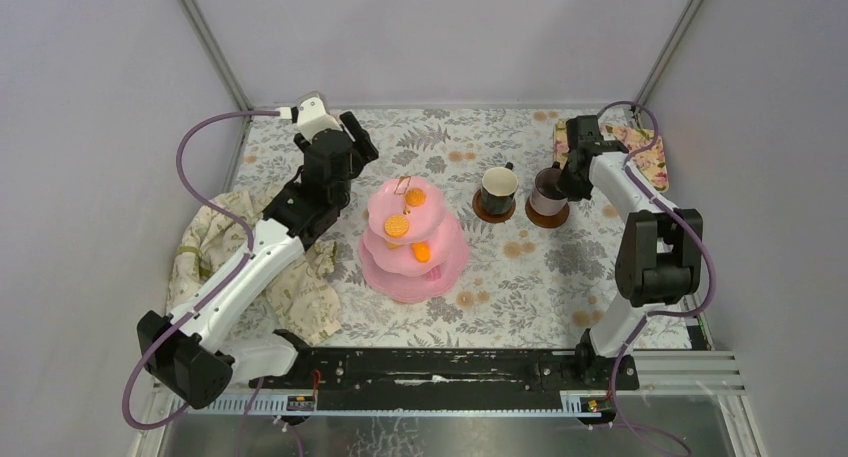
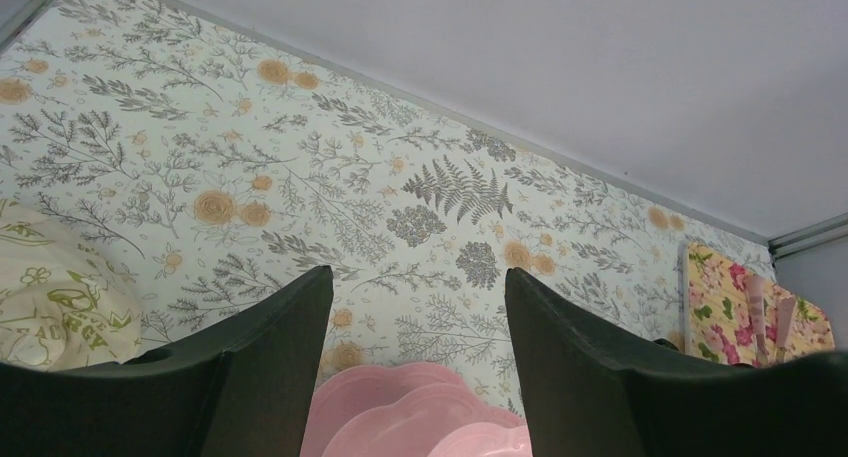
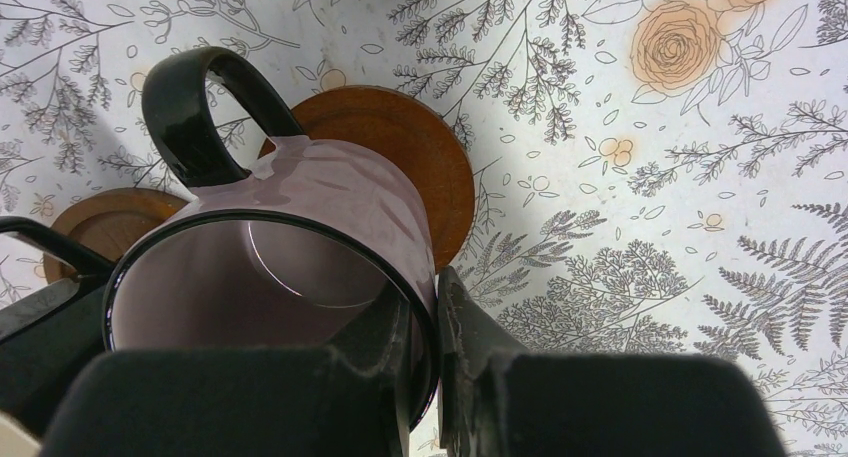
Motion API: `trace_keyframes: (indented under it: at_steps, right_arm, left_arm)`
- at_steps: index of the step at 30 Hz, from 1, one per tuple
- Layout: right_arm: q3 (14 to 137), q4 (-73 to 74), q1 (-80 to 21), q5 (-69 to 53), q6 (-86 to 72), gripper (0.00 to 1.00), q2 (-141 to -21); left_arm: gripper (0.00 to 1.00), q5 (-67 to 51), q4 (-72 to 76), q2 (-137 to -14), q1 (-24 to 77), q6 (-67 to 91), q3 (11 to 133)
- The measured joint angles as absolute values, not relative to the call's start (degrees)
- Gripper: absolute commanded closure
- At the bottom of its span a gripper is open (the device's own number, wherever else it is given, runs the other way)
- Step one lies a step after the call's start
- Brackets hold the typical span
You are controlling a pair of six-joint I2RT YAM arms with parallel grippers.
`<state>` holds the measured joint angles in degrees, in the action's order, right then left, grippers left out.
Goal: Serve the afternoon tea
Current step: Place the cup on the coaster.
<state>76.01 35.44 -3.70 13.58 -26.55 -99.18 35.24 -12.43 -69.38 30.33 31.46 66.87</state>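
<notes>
The pink three-tier cake stand (image 1: 412, 262) stands mid-table with orange sweets (image 1: 397, 225) on its tiers; its pink edges (image 2: 420, 417) show low in the left wrist view. My left gripper (image 1: 360, 142) (image 2: 418, 277) hangs open and empty behind the stand, at its far left. Two mugs sit right of the stand. The left mug (image 1: 498, 187) is on a brown saucer (image 1: 494, 212). My right gripper (image 1: 568, 182) (image 3: 435, 297) is shut on the rim of the right mug (image 1: 547, 189) (image 3: 300, 237), one finger inside, over the second saucer (image 1: 547, 217) (image 3: 410, 147).
A beige leaf-print cloth (image 1: 210, 247) (image 2: 60, 307) lies crumpled at the left under my left arm. A floral tray (image 1: 640, 147) (image 2: 730, 307) rests at the far right corner. A floral tablecloth (image 1: 520, 277) covers the table, and grey walls close it in.
</notes>
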Motion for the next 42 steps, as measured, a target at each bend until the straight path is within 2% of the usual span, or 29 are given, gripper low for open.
trace_keyframes:
  at_steps: [42]
  right_arm:
    - [76.03, 33.95, -2.22, 12.8, -26.87, 1.0, -102.52]
  left_arm:
    - [0.3, 32.75, -12.05, -69.14, 28.64, 31.62, 65.58]
